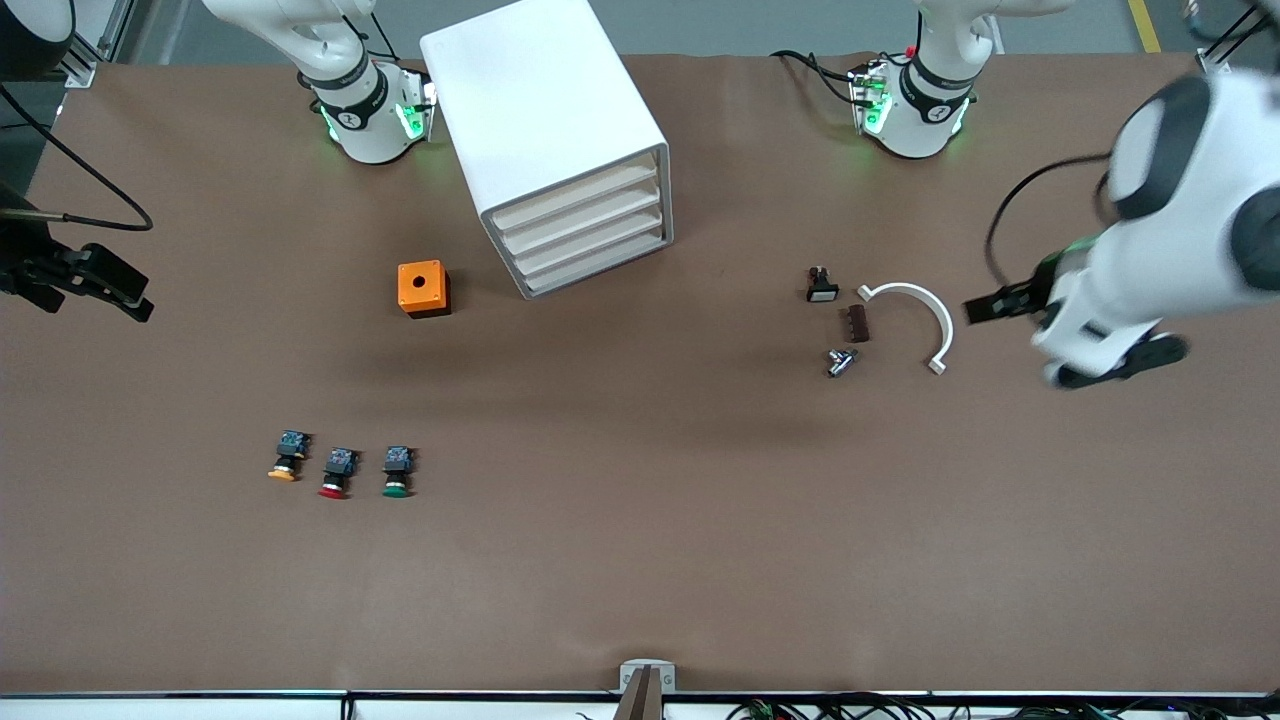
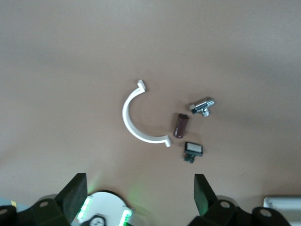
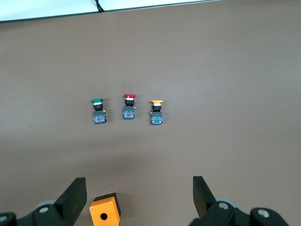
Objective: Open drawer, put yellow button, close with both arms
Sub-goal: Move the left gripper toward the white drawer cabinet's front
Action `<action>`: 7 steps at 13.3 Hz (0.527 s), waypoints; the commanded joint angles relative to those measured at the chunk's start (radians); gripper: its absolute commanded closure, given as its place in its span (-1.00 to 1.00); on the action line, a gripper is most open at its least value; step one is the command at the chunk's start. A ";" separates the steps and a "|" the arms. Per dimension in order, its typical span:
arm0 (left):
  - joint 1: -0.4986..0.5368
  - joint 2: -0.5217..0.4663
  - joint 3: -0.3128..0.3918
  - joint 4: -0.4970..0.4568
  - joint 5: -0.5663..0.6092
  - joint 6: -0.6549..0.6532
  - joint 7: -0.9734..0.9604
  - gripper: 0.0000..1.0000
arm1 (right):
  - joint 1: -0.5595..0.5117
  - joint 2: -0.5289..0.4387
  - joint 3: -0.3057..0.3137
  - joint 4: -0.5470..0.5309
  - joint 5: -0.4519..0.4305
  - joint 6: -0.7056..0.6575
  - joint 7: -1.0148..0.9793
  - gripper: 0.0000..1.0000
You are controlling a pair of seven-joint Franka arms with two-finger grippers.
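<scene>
The white cabinet [image 1: 545, 110] stands mid-table near the arms' bases. Its topmost drawer [image 1: 575, 196] is shut, like the three below it. The yellow button [image 1: 285, 459] lies on the table nearer the front camera, toward the right arm's end, first in a row of three; it also shows in the right wrist view [image 3: 156, 112]. My right gripper [image 1: 100, 285] is up in the air at the right arm's end of the table, open and empty [image 3: 138, 184]. My left gripper [image 1: 1120, 362] is up in the air at the left arm's end, open and empty [image 2: 138, 181].
A red-capped button [image 1: 337, 473] and a green-capped button [image 1: 397, 472] lie beside the yellow one. An orange box with a hole [image 1: 423, 288] sits beside the cabinet. A white curved clip [image 1: 915, 310], a brown piece [image 1: 858, 323], a metal part [image 1: 841, 361] and a small black switch [image 1: 821, 285] lie near my left gripper.
</scene>
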 commanded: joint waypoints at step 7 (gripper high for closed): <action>-0.209 0.290 -0.009 0.140 -0.034 0.125 -0.715 -1.00 | -0.007 -0.011 -0.003 -0.011 0.012 0.004 -0.023 -1.00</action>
